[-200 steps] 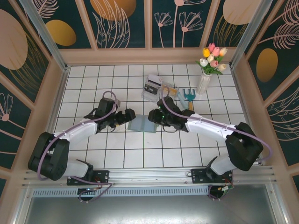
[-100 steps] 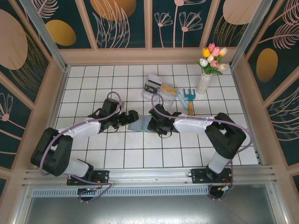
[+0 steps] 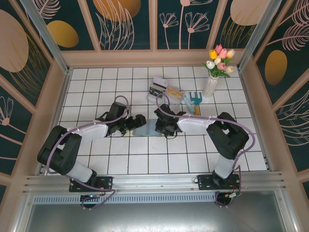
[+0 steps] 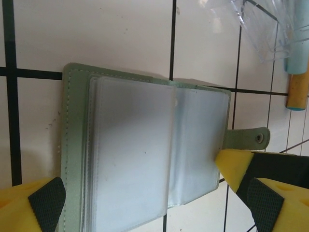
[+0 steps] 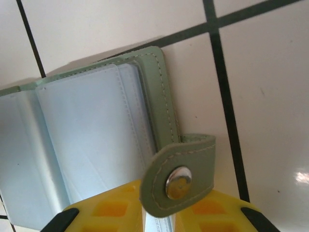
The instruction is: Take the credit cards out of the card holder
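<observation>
Right fingers [image 5: 104,210] are narrow, almost together, with their yellow tips at the wallet [image 5: 87,130] edge right under the snap tab [image 5: 178,181]. A thin pale strip of sleeve sits in the gap; cannot tell if it is actually pinched. The tab lies across the front of both fingers, snap facing up. Right gripper [image 3: 159,128] comes in low from the wallet's right side in the top view.

Left fingers [image 4: 46,200] are wide apart, black pads on either side of the wallet's near end, gripping nothing. One pad sits just off the green stitched border, the other beside the right gripper's yellow tip. Left gripper [image 4: 154,198] hovers over the open wallet.

Wallet lies open and flat on the white tiled table [image 3: 96,82], about centre, between the two grippers, clear sleeves up. The sleeves look pale and blank; cannot tell whether cards are inside.

Behind the wallet is a clear tray [image 3: 163,92]. A garden fork [image 3: 194,99], teal head and orange handle, lies just right of the tray. A vase of tulips [image 3: 211,86] stands beyond it, toward the far right corner.
</observation>
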`<state>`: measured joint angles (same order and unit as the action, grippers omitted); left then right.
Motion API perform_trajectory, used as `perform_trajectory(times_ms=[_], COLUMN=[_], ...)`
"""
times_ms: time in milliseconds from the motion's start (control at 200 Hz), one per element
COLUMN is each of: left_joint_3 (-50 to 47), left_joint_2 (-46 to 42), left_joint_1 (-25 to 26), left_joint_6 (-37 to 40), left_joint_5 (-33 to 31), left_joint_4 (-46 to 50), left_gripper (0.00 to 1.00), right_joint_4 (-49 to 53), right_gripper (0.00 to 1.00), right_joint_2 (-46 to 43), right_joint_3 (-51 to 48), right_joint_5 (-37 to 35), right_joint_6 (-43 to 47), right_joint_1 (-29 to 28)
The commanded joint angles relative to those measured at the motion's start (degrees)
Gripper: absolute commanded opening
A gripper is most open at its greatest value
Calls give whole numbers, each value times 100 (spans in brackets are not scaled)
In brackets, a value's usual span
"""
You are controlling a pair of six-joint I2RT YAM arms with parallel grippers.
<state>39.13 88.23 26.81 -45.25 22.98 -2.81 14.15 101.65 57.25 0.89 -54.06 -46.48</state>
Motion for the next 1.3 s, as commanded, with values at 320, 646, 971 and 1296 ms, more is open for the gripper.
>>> perform_trajectory(times_ms=[320, 646, 971, 1296], left_joint_3=[16, -19, -12, 32], left_joint_2=[204, 191, 9, -326], left_joint_1=[105, 99, 102, 108], left_joint_6=[-27, 8, 59, 93], left_joint_5=[242, 104, -116, -688], left_joint_4=[-163, -140, 61, 568], left_gripper=[98, 98, 98, 91], right_joint_4=[-531, -602, -45, -468], right_gripper=[16, 18, 21, 18], right_joint_2=[116, 174, 87, -348], right_joint_3=[249, 284, 434, 191], right_joint_5=[596, 713, 31, 108], right_joint_6=[594, 629, 660, 777], right_joint_1=[55, 60, 73, 35])
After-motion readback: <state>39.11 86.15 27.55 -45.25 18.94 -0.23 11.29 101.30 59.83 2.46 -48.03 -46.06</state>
